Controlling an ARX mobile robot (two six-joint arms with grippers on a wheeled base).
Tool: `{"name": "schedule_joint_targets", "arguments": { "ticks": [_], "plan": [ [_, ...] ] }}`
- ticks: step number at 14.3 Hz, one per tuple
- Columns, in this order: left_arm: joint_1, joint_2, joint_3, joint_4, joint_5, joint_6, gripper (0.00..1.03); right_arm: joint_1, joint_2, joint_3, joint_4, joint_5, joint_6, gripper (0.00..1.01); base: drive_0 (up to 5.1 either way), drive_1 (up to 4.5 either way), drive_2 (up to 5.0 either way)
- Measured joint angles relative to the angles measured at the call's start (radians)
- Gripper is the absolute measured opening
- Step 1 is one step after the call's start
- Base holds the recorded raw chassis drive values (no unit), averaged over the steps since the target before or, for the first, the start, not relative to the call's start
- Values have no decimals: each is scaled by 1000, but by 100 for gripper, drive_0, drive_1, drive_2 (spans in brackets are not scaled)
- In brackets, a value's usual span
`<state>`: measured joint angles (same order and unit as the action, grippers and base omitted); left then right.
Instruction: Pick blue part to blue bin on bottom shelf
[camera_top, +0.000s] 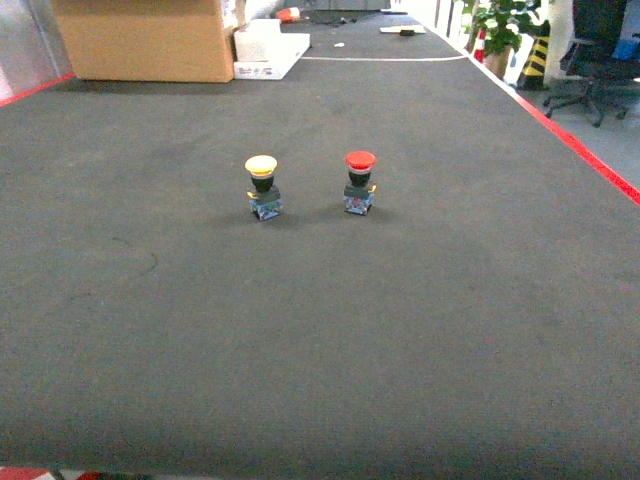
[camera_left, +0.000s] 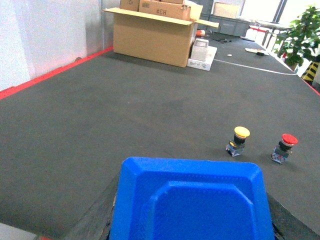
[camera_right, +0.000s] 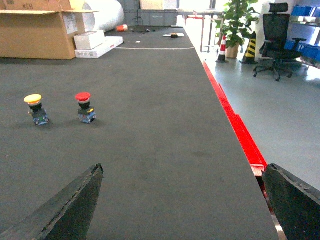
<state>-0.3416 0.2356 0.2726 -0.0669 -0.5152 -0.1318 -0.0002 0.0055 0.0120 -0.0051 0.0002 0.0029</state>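
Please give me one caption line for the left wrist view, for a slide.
Left tool holds a blue part; yellow-capped button and red-capped button stand beyond.

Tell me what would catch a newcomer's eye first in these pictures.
Two small push buttons stand side by side mid-mat: a yellow-capped button on the left, a red-capped button on the right. A blue tray fills the bottom of the left wrist view. A cardboard box sits at the far left.

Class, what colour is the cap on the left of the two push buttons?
Yellow cap, clearest in the head view.
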Motion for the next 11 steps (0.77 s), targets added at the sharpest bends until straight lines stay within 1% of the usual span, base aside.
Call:
{"name": "schedule_joint_targets", "arguments": {
  "ticks": [1, 6, 11],
  "plan": [
    [0, 2, 0, -4, 1, 0, 44, 0, 0, 0, -2, 0, 0, 98, 1, -413, 414],
    [0, -2, 0, -5, 0, 0, 44, 0, 0, 0, -1, 0, 0, 98, 0, 0, 0],
    [1, -2, 0, -3, 1, 0, 44, 0, 0, 0, 0, 0, 0, 98, -162, -162, -162]
  ]
}}
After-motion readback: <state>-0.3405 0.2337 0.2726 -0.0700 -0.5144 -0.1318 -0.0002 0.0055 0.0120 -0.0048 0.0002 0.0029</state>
